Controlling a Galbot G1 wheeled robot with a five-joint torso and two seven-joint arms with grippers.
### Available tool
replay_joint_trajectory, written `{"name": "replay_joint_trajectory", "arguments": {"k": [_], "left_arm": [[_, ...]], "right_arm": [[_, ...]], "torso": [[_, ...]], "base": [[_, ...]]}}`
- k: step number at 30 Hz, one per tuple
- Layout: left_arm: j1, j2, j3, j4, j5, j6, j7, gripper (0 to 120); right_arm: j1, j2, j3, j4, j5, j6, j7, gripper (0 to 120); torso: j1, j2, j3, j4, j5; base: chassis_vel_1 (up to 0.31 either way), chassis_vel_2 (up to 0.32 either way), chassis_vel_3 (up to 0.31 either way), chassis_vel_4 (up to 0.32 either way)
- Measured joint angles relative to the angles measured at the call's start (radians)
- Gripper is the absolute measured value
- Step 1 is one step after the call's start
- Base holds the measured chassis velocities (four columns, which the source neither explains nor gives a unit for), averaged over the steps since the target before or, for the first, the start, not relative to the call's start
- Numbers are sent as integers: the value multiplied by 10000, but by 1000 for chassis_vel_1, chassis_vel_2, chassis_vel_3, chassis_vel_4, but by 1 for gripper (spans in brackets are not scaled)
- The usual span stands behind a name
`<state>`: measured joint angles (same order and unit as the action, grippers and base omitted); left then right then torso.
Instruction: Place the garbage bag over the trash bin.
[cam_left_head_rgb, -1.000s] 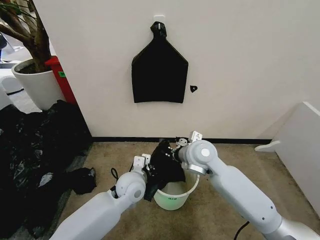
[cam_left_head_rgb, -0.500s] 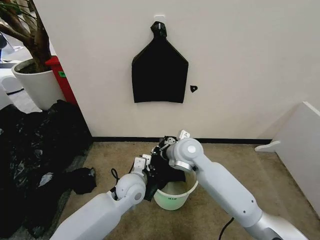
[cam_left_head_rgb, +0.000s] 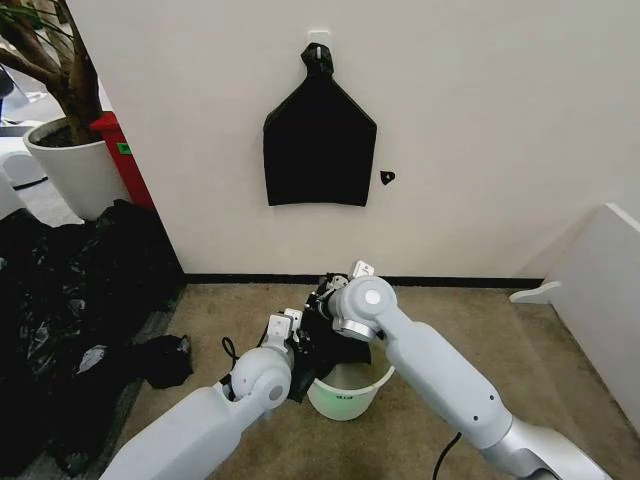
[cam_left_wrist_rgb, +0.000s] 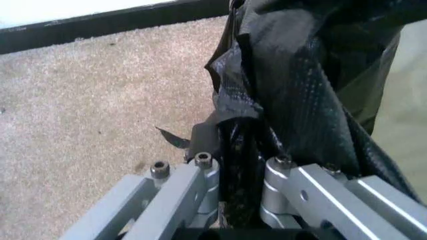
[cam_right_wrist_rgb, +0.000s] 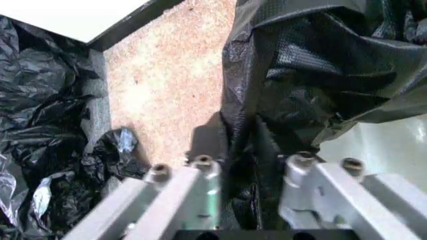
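The trash bin (cam_left_head_rgb: 348, 392) is a round white bucket standing on the carpet between my two arms. The garbage bag (cam_left_head_rgb: 333, 335), thin and glossy black, hangs bunched over the bin's left and far rim. My left gripper (cam_left_head_rgb: 300, 345) is shut on the bag's near-left edge; in the left wrist view the black film (cam_left_wrist_rgb: 293, 90) is pinched between its fingers (cam_left_wrist_rgb: 200, 172). My right gripper (cam_left_head_rgb: 325, 298) is closing on the bag's far edge. In the right wrist view the bag (cam_right_wrist_rgb: 300, 75) runs between the fingers (cam_right_wrist_rgb: 301, 172), with the pale bin (cam_right_wrist_rgb: 390, 145) beside it.
A flat black bundle (cam_left_head_rgb: 320, 150) hangs on the wall behind. A heap of black plastic sheeting (cam_left_head_rgb: 60, 300) and a small black wad (cam_left_head_rgb: 165, 360) lie on the left. A white plant pot (cam_left_head_rgb: 75, 170) stands far left, a white panel (cam_left_head_rgb: 600, 280) at the right.
My right arm has swung left across the far side of the bin, moving over to the bag. The left arm has stayed put.
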<state>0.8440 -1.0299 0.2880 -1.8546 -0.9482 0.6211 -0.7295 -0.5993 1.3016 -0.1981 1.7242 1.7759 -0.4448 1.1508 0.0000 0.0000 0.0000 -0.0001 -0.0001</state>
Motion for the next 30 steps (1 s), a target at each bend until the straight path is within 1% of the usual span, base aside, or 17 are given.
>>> {"name": "replay_joint_trajectory", "arguments": {"k": [1,2,11,15,30], "left_arm": [[8,-7,-2,9,44,-5,12,6],[10,-11,-3,19,79,-11,24,6],[12,-49,-21,105,350,-59,168,6],[62,-91,-57,103,475,-89,233,6],[172,-260,-109,93,569,-120,267,6]], "right_arm": [[-2,-5,-48,2,-6,-14,27,3],[-3,-7,-83,2,-29,-29,43,0],[20,-218,-490,-48,-354,-344,295,0],[149,-591,-701,-9,-217,-540,817,0],[268,-1129,-847,55,-299,-577,1476,0]], "torso": [[0,0,0,0,1],[0,0,0,1,1],[0,0,0,2,2],[0,0,0,2,2],[0,0,0,2,3]], "base": [[0,0,0,0],[0,0,0,0],[0,0,0,0],[0,0,0,0],[0,0,0,0]]}}
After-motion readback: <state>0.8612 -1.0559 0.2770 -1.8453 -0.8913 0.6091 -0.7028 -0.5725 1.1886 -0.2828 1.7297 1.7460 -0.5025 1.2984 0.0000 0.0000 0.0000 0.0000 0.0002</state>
